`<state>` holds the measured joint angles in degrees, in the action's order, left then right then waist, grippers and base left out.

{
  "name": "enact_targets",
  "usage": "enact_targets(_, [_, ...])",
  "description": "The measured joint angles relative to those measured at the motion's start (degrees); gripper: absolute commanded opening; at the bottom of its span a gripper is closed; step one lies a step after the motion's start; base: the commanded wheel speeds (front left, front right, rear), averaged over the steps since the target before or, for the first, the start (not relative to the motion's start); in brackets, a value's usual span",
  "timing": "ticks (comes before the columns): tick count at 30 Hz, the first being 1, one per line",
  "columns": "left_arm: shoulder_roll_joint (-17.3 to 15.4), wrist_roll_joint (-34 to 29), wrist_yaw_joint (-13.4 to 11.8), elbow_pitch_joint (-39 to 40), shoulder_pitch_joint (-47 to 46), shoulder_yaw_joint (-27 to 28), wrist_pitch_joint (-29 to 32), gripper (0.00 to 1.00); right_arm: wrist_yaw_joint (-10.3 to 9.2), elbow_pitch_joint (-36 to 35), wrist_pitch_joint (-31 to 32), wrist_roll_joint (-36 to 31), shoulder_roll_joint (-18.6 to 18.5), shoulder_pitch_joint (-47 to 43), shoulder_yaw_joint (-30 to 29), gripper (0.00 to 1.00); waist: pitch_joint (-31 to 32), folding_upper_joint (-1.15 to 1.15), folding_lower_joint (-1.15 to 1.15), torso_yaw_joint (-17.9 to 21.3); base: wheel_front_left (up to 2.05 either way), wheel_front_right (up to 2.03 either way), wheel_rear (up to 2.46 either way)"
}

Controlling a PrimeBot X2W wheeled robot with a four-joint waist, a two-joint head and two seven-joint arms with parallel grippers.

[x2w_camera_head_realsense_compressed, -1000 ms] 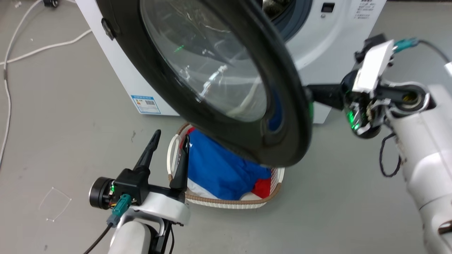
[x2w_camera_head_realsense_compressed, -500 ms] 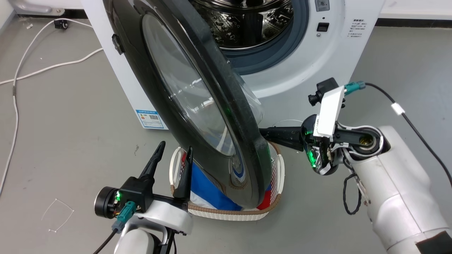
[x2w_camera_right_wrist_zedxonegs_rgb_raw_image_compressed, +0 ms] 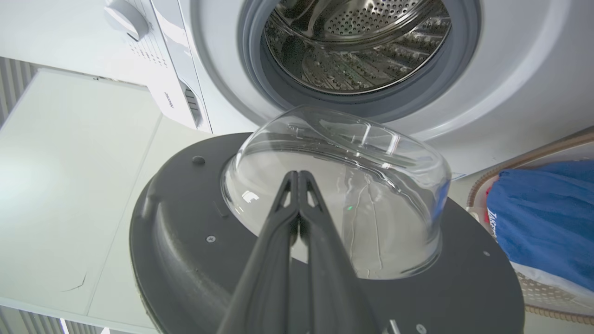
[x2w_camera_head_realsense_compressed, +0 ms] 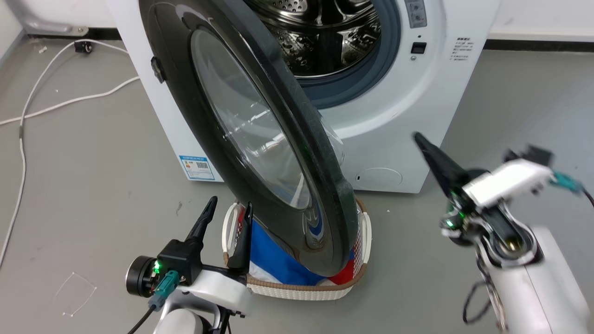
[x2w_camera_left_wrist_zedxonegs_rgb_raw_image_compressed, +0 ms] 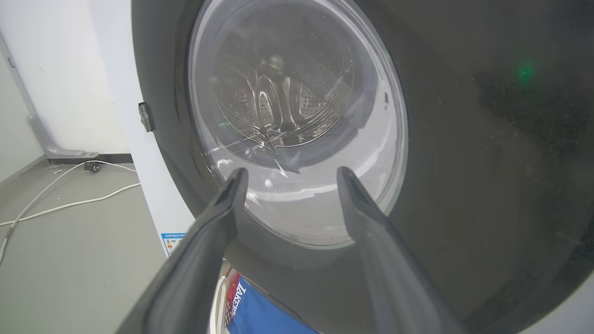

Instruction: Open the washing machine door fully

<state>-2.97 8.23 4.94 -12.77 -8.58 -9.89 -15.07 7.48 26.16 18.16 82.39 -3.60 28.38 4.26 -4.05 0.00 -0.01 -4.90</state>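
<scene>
The white washing machine (x2w_camera_head_realsense_compressed: 403,116) stands ahead with its steel drum (x2w_camera_head_realsense_compressed: 325,37) exposed. The washing machine door (x2w_camera_head_realsense_compressed: 260,130), a glossy black disc with a clear glass bowl, hangs swung out from its left-side hinge, almost edge-on to me. My left gripper (x2w_camera_head_realsense_compressed: 229,208) is open at the lower left, just in front of the door's outer face (x2w_camera_left_wrist_zedxonegs_rgb_raw_image_compressed: 464,139), fingers (x2w_camera_left_wrist_zedxonegs_rgb_raw_image_compressed: 222,208) apart and holding nothing. My right gripper (x2w_camera_head_realsense_compressed: 419,138) is shut and empty, off to the right of the door and clear of it. Its wrist view looks along the shut fingers (x2w_camera_right_wrist_zedxonegs_rgb_raw_image_compressed: 297,204) at the door's inner side and glass bowl (x2w_camera_right_wrist_zedxonegs_rgb_raw_image_compressed: 371,195).
A white woven basket (x2w_camera_head_realsense_compressed: 297,288) with blue and red laundry (x2w_camera_head_realsense_compressed: 274,264) sits on the grey floor right under the door's lower edge. White cables (x2w_camera_head_realsense_compressed: 69,99) trail across the floor at the left. A blue label (x2w_camera_head_realsense_compressed: 197,167) marks the machine's lower left corner.
My right gripper has come off the door's inner edge and drawn back to the right, now pointing up-left. The head camera has tilted up. The door stands wider than a second ago.
</scene>
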Motion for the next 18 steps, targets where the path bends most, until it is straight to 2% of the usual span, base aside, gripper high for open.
enact_targets(3, [0.0,0.0,-0.4,-0.2,0.5,0.5,0.0,1.0,0.01,-7.0,-6.0,-0.8,-0.1,-7.4,-2.2,0.0,0.8,0.0,0.0,0.6,0.0,0.0,0.0])
enact_targets(9, [-0.1,0.0,-0.5,-1.0,1.4,1.0,0.0,1.0,0.0,-16.6,-15.8,-8.5,-1.7,-20.8,-4.1,0.0,2.4,0.0,0.0,1.8,0.0,0.0,0.0])
enact_targets(10, [-0.1,0.0,-0.5,-1.1,1.4,1.0,0.0,1.0,0.0,-17.7,-17.1,-10.5,-2.0,-22.4,-4.2,0.03,2.6,0.0,0.0,2.0,0.0,0.0,0.0])
enact_targets(12, [-0.2,0.0,-0.5,-1.5,1.4,1.2,0.0,1.0,0.0,-19.6,-19.4,-13.4,-2.0,-25.4,-4.3,0.49,2.9,0.0,0.0,2.3,0.0,0.0,0.0])
enact_targets(13, [-0.4,0.0,-0.5,-1.6,1.4,1.3,0.0,1.0,0.01,-20.6,-20.4,-14.8,-1.9,-26.6,-4.2,1.0,3.0,0.0,0.0,2.5,0.0,0.0,0.0])
enact_targets(18, [-0.8,0.0,-0.7,-1.9,1.5,2.1,0.0,1.0,0.01,-22.9,-25.3,-27.4,-2.8,-30.0,-5.8,1.0,3.2,0.0,0.0,3.6,0.0,0.0,0.0])
